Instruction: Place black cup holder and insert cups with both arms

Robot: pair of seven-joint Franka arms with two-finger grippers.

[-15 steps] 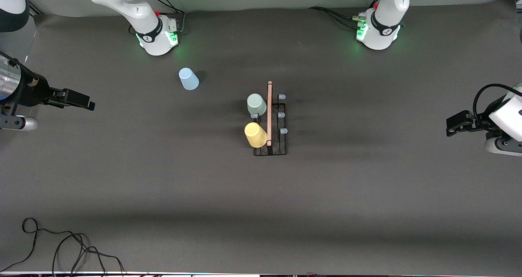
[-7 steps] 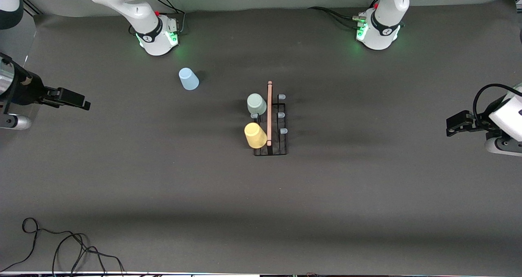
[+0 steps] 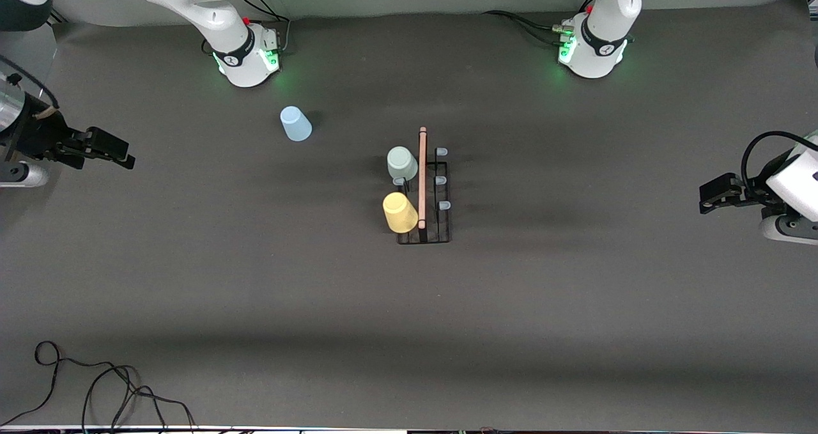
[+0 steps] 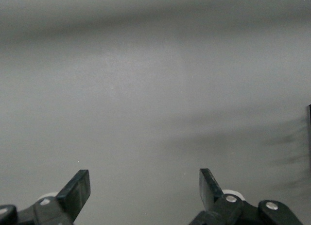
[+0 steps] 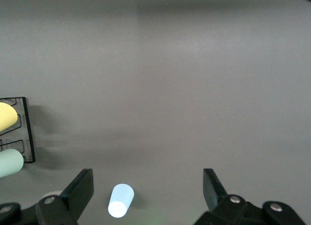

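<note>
The black cup holder (image 3: 441, 229) stands mid-table with a wooden rod (image 3: 422, 177) along its top. A grey-green cup (image 3: 401, 163) and a yellow cup (image 3: 400, 211) hang on its prongs, on the side toward the right arm's end. The light blue cup (image 3: 295, 124) sits alone on the table, near the right arm's base. My right gripper (image 3: 126, 159) is open and empty above the right arm's end of the table; its wrist view shows the light blue cup (image 5: 120, 200) and the holder (image 5: 24, 132). My left gripper (image 3: 704, 202) waits open and empty at the left arm's end.
Loose black cables (image 3: 96, 383) lie at the table's front corner on the right arm's end. Both arm bases (image 3: 246, 54) (image 3: 591, 50) stand along the farthest edge of the dark mat.
My right gripper has drawn back a little toward the right arm's end of the table. The left arm, the cups and the holder have not moved.
</note>
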